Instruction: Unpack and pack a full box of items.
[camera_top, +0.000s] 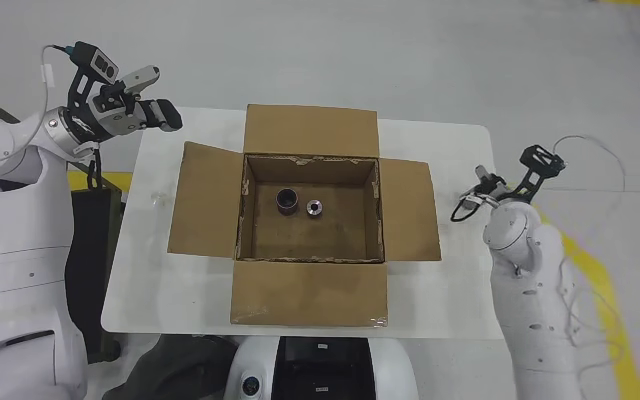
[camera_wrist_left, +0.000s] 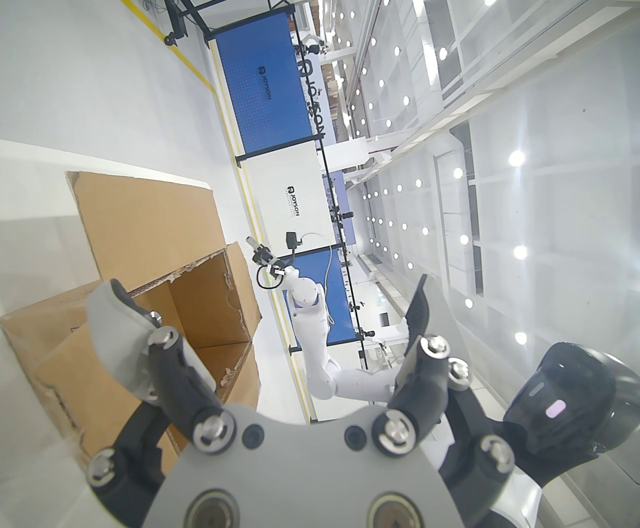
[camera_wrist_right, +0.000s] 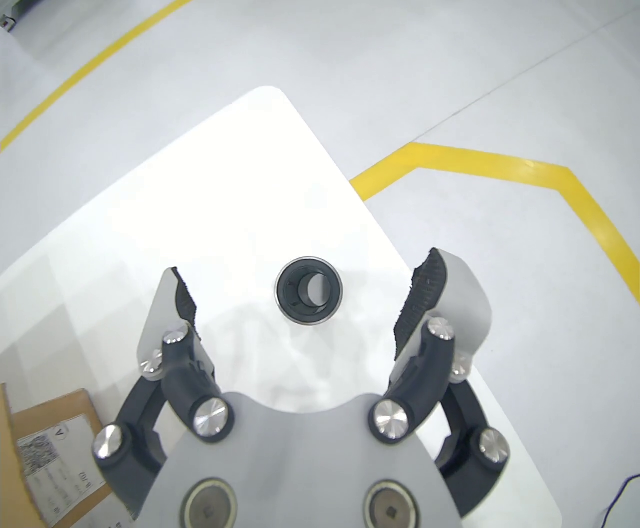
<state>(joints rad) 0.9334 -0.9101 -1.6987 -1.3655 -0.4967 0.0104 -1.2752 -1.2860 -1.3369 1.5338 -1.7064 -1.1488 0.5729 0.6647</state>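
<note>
As seen from the top, an open brown cardboard box (camera_top: 310, 290) sits on the white table (camera_top: 140, 290), holding two items: a dark cylindrical part (camera_top: 288, 201) and a silvery cylindrical part (camera_top: 314, 208). Left wrist view: the left gripper (camera_wrist_left: 267, 281) gapes empty beside the box, blue panels (camera_wrist_left: 260, 100) beyond. Right wrist view: the right gripper (camera_wrist_right: 302, 262), spread, frames one black cylindrical sleeve (camera_wrist_right: 309, 295) on the table, touching neither jaw; yellow-lined grey floor (camera_wrist_right: 450, 75).
</note>
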